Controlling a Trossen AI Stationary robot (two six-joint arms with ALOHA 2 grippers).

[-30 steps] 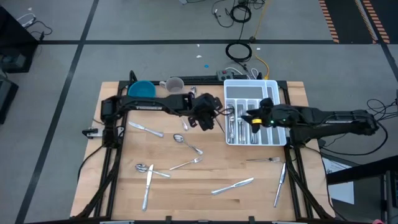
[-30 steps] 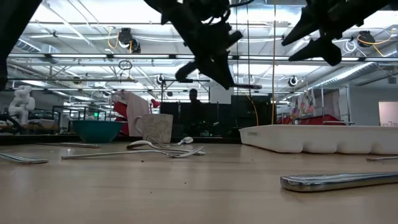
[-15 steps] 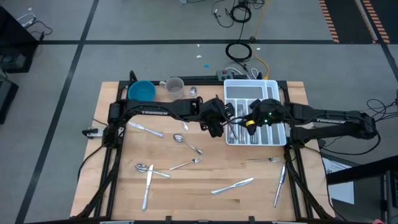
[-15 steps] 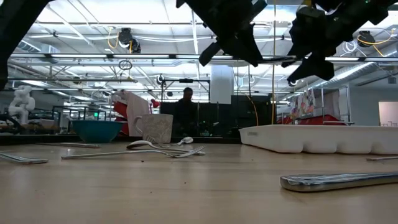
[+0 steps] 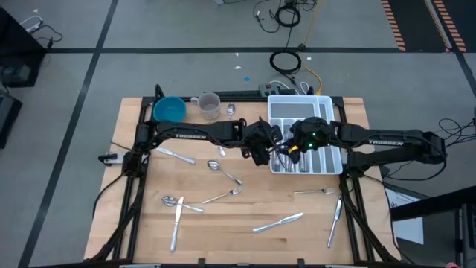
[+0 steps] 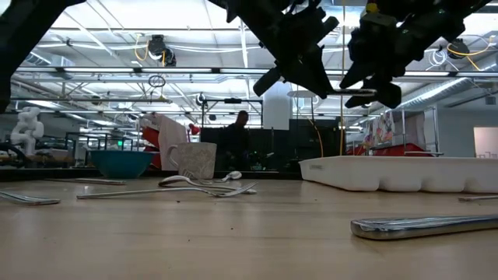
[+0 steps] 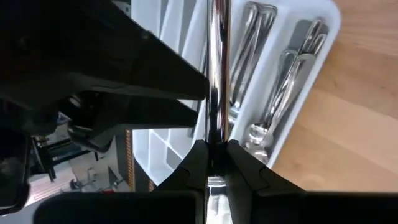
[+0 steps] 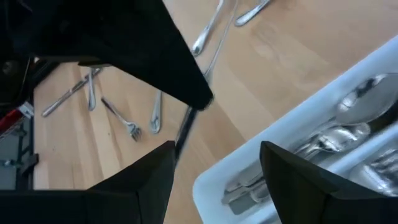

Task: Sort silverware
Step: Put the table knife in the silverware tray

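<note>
Your left end effector (image 7: 214, 163) pinches a silver utensil (image 7: 217, 74) over the white tray (image 5: 333, 165); your right end effector (image 8: 214, 165) stands spread just beside it.

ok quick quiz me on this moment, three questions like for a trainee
1. True or false: the left end effector is shut on a piece of silverware.
2. What stands next to the blue bowl? A) a mug B) the white tray C) a plate
3. Fill in: the right end effector, close to the left one at the tray's edge, has its fingers ____.

Key: 1 true; 2 A; 3 open
</note>
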